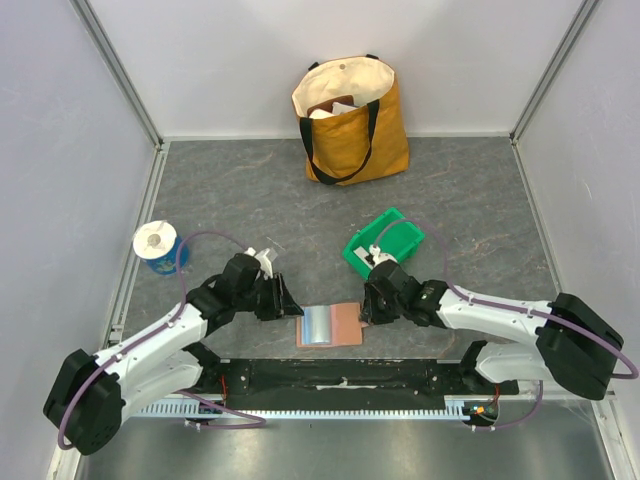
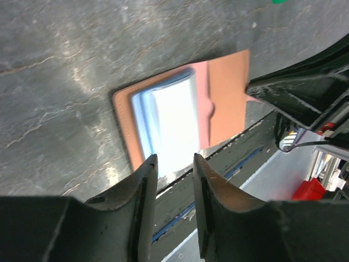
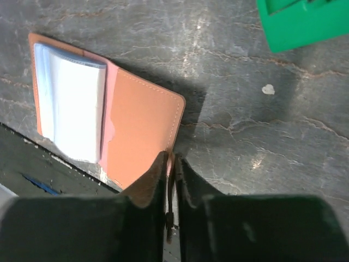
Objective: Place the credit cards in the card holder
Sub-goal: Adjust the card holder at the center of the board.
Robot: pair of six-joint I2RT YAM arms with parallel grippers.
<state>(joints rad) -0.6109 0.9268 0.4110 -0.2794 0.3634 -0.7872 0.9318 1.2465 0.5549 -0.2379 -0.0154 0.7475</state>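
Observation:
The card holder lies open near the table's front edge, terracotta flap to the right and light blue-grey lining to the left. It also shows in the left wrist view and the right wrist view. A white rectangle sits in the lining; I cannot tell whether it is a card. No dark card is in view. My right gripper is shut on the holder's right edge at the tab. My left gripper is open and empty, just over the holder's left half.
A green plastic bin stands just behind the right gripper. A yellow tote bag stands at the back wall. A blue cup-like roll sits at the left. The black front rail runs right below the holder.

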